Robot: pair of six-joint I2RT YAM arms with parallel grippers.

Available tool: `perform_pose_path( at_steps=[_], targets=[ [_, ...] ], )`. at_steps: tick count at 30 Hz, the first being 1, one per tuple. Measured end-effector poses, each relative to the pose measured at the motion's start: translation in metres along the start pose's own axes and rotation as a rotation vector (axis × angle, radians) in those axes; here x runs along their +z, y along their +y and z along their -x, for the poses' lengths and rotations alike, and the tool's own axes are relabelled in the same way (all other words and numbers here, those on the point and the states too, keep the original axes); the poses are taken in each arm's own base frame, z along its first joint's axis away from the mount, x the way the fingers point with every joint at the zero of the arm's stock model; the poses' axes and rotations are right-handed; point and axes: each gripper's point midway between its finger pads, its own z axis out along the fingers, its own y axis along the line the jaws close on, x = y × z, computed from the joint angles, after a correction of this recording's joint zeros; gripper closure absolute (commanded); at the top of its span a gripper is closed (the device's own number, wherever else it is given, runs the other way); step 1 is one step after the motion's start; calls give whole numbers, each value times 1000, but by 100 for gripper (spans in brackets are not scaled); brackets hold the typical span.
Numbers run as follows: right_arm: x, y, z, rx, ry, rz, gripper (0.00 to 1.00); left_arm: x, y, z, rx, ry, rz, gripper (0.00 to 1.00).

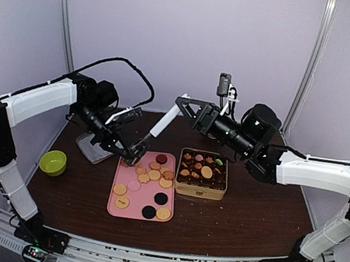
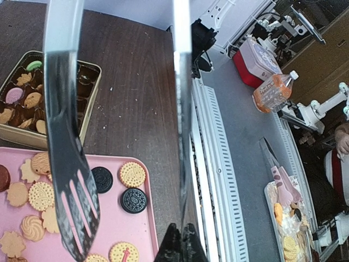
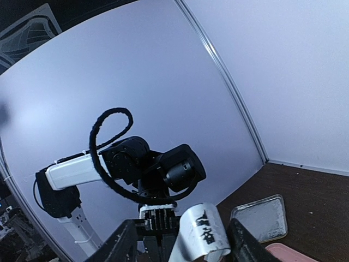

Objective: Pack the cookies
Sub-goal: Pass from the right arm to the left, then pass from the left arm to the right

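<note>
A: Pink tray (image 1: 137, 198) mid-bench carries loose cookies (image 1: 154, 175); the gold tin (image 1: 199, 192) just beside it, toward the right edge, still has several empty compartments.
B: The tongs run from the right gripper (image 1: 183, 102) to the left gripper (image 1: 134, 158) at the tray's far corner.
A: Left wrist view?
B: Jaws closed on the tongs; blade over the cookies, so scooping seems in hand.
A: Right wrist?
B: Jaws apart around the handle, seemingly loose; sliding under a cookie wants a firmer hold.
</note>
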Motion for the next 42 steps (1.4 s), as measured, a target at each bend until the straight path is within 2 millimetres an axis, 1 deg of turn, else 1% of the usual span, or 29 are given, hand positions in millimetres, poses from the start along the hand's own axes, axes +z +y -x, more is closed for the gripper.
perform_pose_path(
  at_steps=[2, 5, 9, 12, 14, 16, 18, 21, 24, 29, 35, 38, 42],
  targets=[
    [0, 3, -2, 4, 12, 13, 32, -1, -2, 2, -2, 1, -2, 100],
    [-3, 7, -9, -1, 37, 32, 28, -4, -5, 5, 1, 2, -5, 100],
    [-8, 6, -25, 14, 85, 49, 27, -8, -13, 12, 14, -10, -20, 100],
    [-8, 7, -36, 26, 117, 74, 27, -10, -18, 15, 24, -18, -34, 100],
    [-5, 8, -44, 38, 147, 100, 28, -11, -22, 16, 25, -19, -47, 100],
    [4, 10, -51, 45, 179, 128, 29, -10, -24, 15, 21, -18, -62, 100],
    [13, 12, -52, 47, 196, 151, 31, -10, -24, 14, 15, -14, -70, 100],
    [22, 18, -50, 49, 206, 186, 37, -10, -24, 15, 15, -12, -74, 100],
    [25, 23, -48, 58, 208, 212, 42, -11, -26, 17, 26, -14, -74, 100],
    [31, 20, -54, 109, 204, 234, 45, -13, -27, 18, 28, -13, -74, 100],
    [33, 18, -55, 171, 195, 252, 50, -14, -26, 20, 38, -8, -63, 100],
    [33, 18, -57, 183, 207, 254, 53, -14, -23, 18, 41, 4, -47, 100],
    [32, 13, -60, 165, 225, 235, 56, -13, -14, 16, 45, 27, -10, 100]
  ],
)
